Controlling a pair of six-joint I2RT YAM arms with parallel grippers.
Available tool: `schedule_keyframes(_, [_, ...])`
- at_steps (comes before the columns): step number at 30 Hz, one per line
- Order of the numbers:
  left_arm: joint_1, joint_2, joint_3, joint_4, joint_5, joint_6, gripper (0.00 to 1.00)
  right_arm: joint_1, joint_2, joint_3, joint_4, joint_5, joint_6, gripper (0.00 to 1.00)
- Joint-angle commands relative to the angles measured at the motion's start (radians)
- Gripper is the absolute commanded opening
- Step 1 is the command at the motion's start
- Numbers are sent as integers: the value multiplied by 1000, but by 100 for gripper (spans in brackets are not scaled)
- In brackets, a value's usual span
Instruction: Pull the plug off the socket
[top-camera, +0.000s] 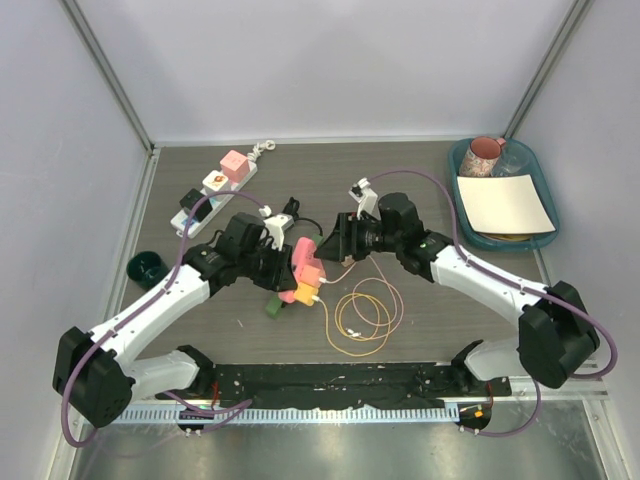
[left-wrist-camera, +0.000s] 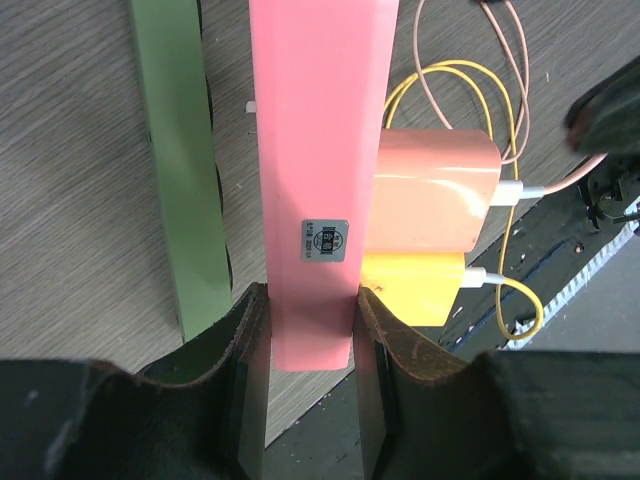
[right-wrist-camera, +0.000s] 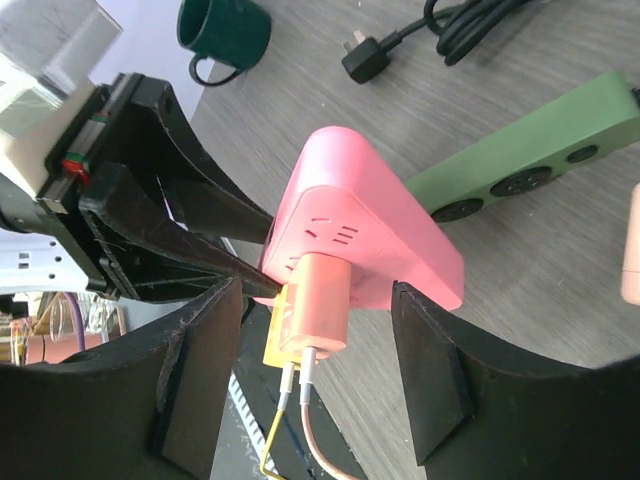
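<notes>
A pink power strip (top-camera: 302, 252) is lifted off the table, with a salmon plug (top-camera: 312, 272) and a yellow plug (top-camera: 305, 293) in its sockets. My left gripper (top-camera: 283, 262) is shut on one end of the strip; in the left wrist view the strip (left-wrist-camera: 315, 150) sits between the fingers (left-wrist-camera: 240, 340), with the salmon plug (left-wrist-camera: 435, 190) and the yellow plug (left-wrist-camera: 415, 285) on its right side. My right gripper (right-wrist-camera: 312, 300) is open, its two fingers on either side of the salmon plug (right-wrist-camera: 322, 305) and apart from it. The yellow plug (right-wrist-camera: 278, 335) sits behind the salmon one.
A green power strip (right-wrist-camera: 520, 150) lies under the pink one. Coiled yellow and pink cables (top-camera: 362, 312) lie on the table. A white power strip (top-camera: 215, 190), a green mug (top-camera: 148, 268), a black plug (right-wrist-camera: 365, 60) and a teal tray (top-camera: 543, 180) are around.
</notes>
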Motion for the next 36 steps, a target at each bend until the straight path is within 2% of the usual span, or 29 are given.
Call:
schedule_keyframes(1, [2,-33,10,55,40,15,0,23,24,47,-33,-14,-25,68])
schedule_keyframes(4, [2,-36,8,57,32,15,0,21,37,37,-79,-28,-7,69])
schedule_keyframes(7, [4,-41,5,65,12,10,0,36,61,26,-47,-77,48,69])
schedule_keyframes(16, [4,-50,1,69,-3,5,0,110,135,20,25,-63,127,62])
schedule_keyframes(19, [4,-50,-3,66,-6,10,0,118,133,0,39,-35,136,27])
schedule_keyframes(20, [4,-50,-3,60,-15,11,0,118,127,-5,37,-15,134,10])
schedule_keyframes(21, [2,-52,-3,55,-52,11,0,118,120,-14,31,5,125,3])
schedule_keyframes(22, [2,-50,-3,40,-73,15,0,118,98,-19,28,21,119,1])
schedule_keyframes(28, [13,-46,-4,16,-152,21,0,102,63,-49,20,30,107,1])
schedule_keyframes(36, [57,-52,-9,12,-170,11,0,72,29,-69,7,19,99,1])
